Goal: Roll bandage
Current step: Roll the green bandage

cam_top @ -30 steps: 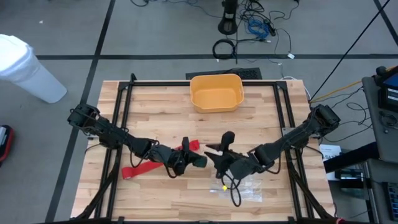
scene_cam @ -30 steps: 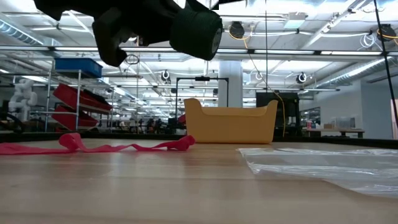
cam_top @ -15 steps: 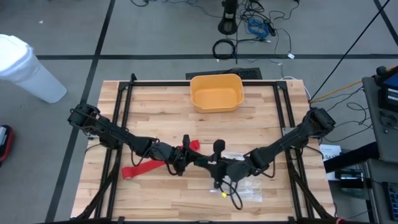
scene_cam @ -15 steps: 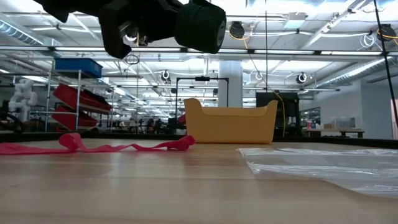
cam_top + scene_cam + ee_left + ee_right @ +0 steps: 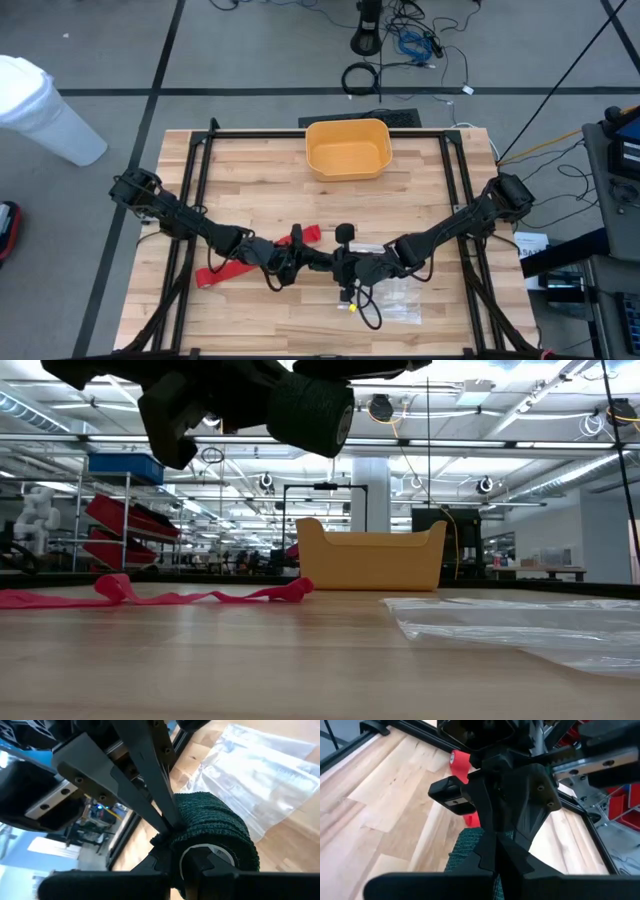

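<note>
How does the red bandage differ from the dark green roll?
The red bandage lies unrolled on the table; the dark green roll is wound tight. Nothing grips the red bandage; the dark green roll hangs above it, between left gripper and right gripper. Both look like soft wrap.

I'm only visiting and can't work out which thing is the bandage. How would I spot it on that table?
Start at the wooden table with the yellow bin at its far edge. Nearer than the bin and towards the left arm's side lies the bandage, flat on the wood. It is a long, bright red fabric strip, unlike the clear crinkled plastic bag on the right arm's side.
</note>
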Tool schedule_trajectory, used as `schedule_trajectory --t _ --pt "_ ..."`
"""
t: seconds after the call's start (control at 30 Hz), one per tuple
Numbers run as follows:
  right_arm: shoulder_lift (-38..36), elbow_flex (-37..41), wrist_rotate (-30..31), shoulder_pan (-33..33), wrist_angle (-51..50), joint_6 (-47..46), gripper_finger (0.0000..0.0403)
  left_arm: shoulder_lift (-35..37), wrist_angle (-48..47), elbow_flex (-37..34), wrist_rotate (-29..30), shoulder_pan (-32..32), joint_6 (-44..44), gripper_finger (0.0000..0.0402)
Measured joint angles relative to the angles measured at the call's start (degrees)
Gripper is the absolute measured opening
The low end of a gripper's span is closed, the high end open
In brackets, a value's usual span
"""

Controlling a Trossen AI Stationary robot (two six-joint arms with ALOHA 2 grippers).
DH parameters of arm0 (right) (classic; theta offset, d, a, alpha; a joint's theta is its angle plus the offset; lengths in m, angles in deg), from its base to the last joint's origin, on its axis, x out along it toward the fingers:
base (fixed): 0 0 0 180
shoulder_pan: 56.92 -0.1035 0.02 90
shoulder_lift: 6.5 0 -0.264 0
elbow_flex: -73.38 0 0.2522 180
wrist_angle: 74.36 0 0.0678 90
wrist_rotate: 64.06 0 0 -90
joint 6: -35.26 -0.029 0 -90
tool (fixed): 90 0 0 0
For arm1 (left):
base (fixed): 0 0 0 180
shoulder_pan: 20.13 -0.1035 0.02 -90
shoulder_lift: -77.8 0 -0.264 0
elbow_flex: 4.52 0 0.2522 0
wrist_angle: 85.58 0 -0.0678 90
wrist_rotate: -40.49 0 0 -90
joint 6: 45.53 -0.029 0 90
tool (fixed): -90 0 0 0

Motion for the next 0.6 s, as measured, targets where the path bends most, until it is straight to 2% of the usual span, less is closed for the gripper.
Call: schedule_trajectory --t 0.27,0.6 --pt "-1.15 0.11 -0.94 -0.68 -2.51 -2.88 0.0001 0.02 0.63 0.04 1.16 1.59 -1.61 0.0015" --pt "-1.47 0.11 -7.59 -0.18 -1.78 -5.88 0.0 0.02 3.41 0.04 -1.14 3.03 -1.81 0.0015"
